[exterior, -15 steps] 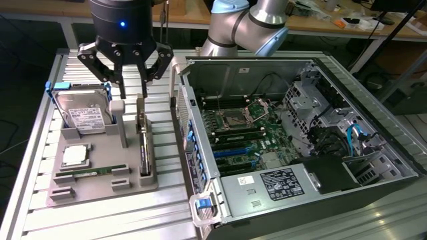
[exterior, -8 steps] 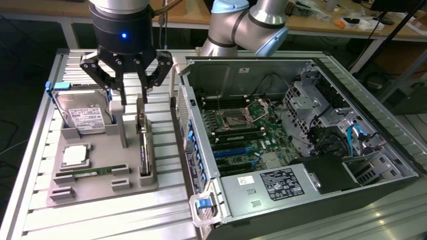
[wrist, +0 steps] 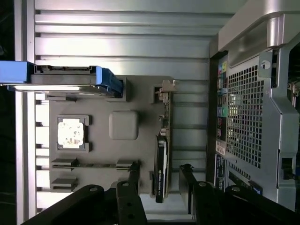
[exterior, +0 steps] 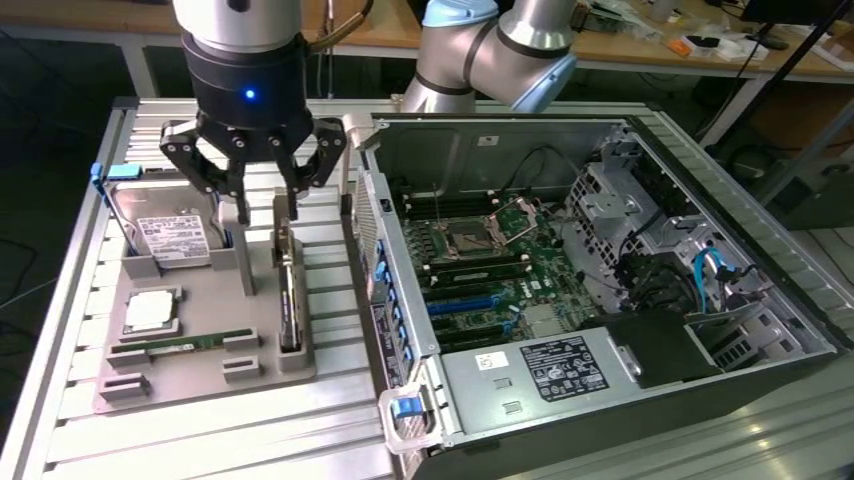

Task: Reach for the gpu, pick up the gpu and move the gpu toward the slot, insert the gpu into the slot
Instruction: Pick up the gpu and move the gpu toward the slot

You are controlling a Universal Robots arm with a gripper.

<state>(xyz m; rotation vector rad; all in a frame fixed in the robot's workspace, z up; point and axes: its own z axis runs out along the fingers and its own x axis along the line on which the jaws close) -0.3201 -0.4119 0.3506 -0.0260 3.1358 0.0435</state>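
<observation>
A grey tray (exterior: 200,385) sits on the table (exterior: 200,440) — the gpu (exterior: 287,300) stands on edge along the tray's side nearest the open computer case (exterior: 747,300). Over the tray's end where the hard drive (exterior: 174,235) stands, the claw (exterior: 264,208) hangs — jaws spread above the gpu's end.

Bright glare on the metal table (wrist: 122,47), dim surroundings.
</observation>
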